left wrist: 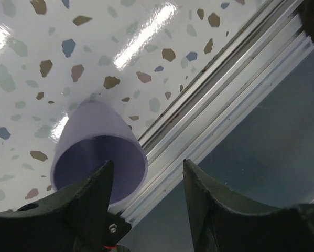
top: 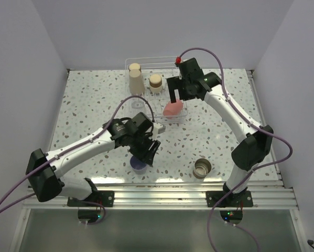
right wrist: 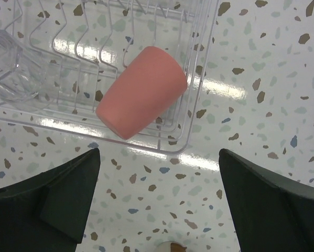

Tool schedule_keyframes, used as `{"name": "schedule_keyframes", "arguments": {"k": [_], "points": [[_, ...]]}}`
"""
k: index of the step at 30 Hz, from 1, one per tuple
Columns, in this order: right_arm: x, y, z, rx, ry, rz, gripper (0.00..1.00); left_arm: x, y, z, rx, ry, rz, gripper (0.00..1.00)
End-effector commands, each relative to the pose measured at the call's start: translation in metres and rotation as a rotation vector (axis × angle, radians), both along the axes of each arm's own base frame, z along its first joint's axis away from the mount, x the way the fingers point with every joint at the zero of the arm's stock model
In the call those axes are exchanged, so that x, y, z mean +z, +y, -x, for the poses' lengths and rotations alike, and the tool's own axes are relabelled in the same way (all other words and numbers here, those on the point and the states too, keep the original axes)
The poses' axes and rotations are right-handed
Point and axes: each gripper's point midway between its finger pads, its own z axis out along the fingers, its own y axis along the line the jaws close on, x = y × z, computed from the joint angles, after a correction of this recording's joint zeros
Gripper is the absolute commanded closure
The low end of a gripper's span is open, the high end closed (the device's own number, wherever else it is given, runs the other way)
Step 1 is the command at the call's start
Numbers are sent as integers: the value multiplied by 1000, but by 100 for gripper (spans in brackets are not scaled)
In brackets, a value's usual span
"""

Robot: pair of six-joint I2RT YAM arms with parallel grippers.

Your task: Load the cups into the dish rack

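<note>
Under the left tool (left wrist: 147, 165), jaws apart, lies the lavender cup (left wrist: 94, 131), rim seemingly between them.

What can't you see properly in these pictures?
- Top view: lavender cup partly hidden under the left gripper.
- Left wrist view: that cup's near rim, behind a finger.
- Right wrist view: clear glass cut by the left edge; pale thing cut by the bottom edge.

The top camera is looking down from behind my bases over the whole worktop (top: 83, 110). My left wrist camera is hugging its near edge; my right is facing down on the dish rack (right wrist: 196, 105), also seen from above.
</note>
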Motion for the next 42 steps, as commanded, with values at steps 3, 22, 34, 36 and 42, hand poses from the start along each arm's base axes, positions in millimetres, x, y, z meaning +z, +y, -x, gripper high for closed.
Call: {"name": "schedule_keyframes", "arguments": {"k": [3,22,34,36,42], "points": [[29,-4,12,-13,-73,-66,2,-32,8,15,15,30,-139,41],[74,-12,22,-36,-149,-113,2,60,-23,-71,165,-237,50,100],[166,44,30,167,-141,-818,2,279,-33,-155,87,-460,1152,100],[166,48,27,170,-99,-935,2,289,-31,-152,24,-491,1284,100],[168,58,27,188,-65,-1055,2,299,-31,-154,12,-358,1462,100]]}}
